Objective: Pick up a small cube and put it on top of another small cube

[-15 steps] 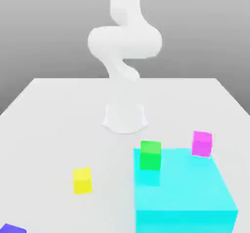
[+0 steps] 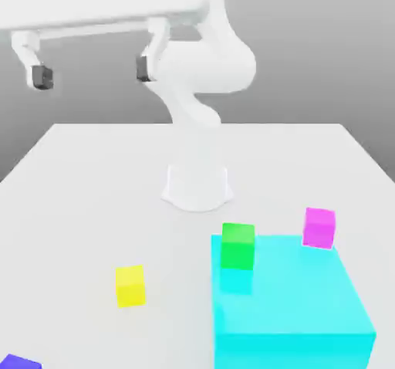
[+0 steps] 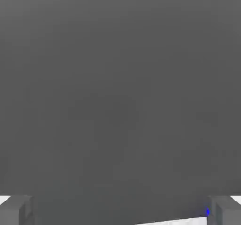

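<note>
My claw (image 2: 93, 76) gapes empty, high above the table, probably for clearance before reaching down.

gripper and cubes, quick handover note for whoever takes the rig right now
Gripper: open, nothing between its fingers, high over the table at the exterior view's left.
Blue-violet cube: at the exterior view's bottom left corner, partly cut off by the picture edge.
Green cube: on the big cyan block.
Done: neither pick nor stacking.
Left: grasp the blue-violet cube, set it on the green one, release.
</note>
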Controlling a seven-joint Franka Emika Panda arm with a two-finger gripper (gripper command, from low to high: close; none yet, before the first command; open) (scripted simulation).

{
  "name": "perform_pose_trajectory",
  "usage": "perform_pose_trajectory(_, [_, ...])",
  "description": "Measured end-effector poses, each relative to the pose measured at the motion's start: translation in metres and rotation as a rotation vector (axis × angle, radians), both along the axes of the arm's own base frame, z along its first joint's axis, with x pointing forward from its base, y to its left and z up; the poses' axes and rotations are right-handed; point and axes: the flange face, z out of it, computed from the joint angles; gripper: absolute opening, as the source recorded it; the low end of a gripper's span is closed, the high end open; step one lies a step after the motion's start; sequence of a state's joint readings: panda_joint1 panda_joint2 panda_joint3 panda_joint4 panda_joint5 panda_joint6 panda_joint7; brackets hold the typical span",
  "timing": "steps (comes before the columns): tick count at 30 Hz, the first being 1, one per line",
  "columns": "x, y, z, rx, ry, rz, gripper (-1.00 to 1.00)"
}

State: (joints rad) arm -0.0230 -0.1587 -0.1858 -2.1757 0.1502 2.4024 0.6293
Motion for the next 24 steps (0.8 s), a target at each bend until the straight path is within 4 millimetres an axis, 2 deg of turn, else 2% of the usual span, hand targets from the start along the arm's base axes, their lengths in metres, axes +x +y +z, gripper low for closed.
perform_pose_trajectory(5, [0.022,-0.041,-0.078,0.011,0.109,-0.049,0.00])
perform_pose_trajectory(10, [0.033,-0.073,-0.159,0.011,0.218,-0.083,0.00])
perform_pose_trajectory(14, [0.031,-0.101,-0.225,0.002,0.305,-0.115,0.00])
perform_pose_trajectory(18, [0.020,-0.129,-0.289,-0.014,0.390,-0.145,0.00])
perform_pose_trajectory(21, [0.018,-0.134,-0.339,-0.018,0.406,-0.150,0.00])
perform_pose_trajectory(22, [0.018,-0.134,-0.355,-0.018,0.408,-0.151,-1.00])
perform_pose_trajectory(24, [0.018,-0.134,-0.355,-0.018,0.408,-0.151,-1.00])
